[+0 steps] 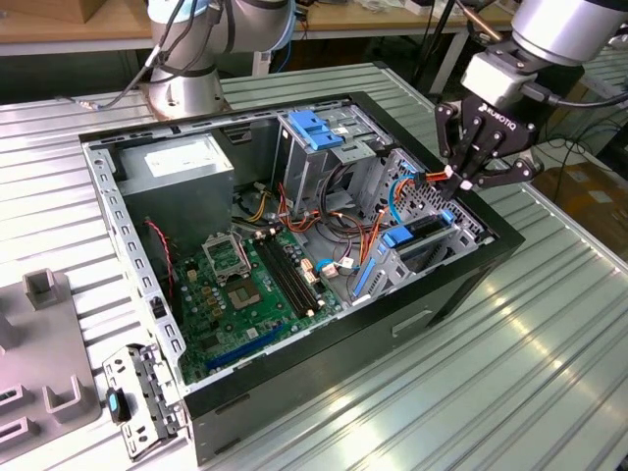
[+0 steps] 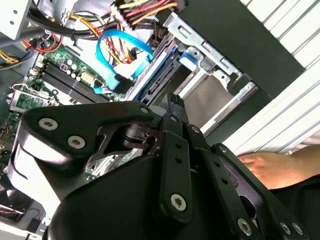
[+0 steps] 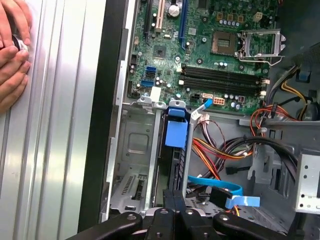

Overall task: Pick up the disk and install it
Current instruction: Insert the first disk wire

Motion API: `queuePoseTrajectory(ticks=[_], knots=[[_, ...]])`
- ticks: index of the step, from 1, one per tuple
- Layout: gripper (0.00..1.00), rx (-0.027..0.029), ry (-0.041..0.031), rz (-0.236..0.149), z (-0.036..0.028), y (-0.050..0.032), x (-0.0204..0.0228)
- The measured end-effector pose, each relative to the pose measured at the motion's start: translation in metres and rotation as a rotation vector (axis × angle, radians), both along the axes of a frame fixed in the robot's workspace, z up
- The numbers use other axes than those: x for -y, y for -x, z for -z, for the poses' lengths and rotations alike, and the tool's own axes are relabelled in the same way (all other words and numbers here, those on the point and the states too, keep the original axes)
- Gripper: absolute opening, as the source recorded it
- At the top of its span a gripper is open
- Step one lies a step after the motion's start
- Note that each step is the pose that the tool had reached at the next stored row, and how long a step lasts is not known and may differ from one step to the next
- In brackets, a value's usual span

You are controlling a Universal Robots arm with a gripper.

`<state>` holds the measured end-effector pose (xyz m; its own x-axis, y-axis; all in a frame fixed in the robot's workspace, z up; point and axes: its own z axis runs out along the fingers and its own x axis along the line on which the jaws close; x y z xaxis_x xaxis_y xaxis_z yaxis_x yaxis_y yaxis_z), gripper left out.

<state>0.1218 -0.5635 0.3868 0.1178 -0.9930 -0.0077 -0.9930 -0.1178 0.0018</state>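
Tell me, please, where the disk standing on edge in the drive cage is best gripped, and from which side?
Likely the disk's upturned blue-railed edge, pinched across the thickness, coming straight down into the open case: it stands on edge between the cage walls, so its broad faces are shut in.

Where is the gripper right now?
The gripper hangs at the exterior view's right, over the edge of the open computer case, just above the drive bay with blue tabs.
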Motion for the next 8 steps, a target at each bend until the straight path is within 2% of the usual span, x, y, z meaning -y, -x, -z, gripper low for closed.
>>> queuePoseTrajectory(ticks=[4, 8], knots=[[0.11, 0.0001, 0.0000, -0.003, -0.0002, -0.0021, -0.0001], [0.11, -0.0010, 0.0000, -0.022, -0.0041, -0.0027, -0.0001]])
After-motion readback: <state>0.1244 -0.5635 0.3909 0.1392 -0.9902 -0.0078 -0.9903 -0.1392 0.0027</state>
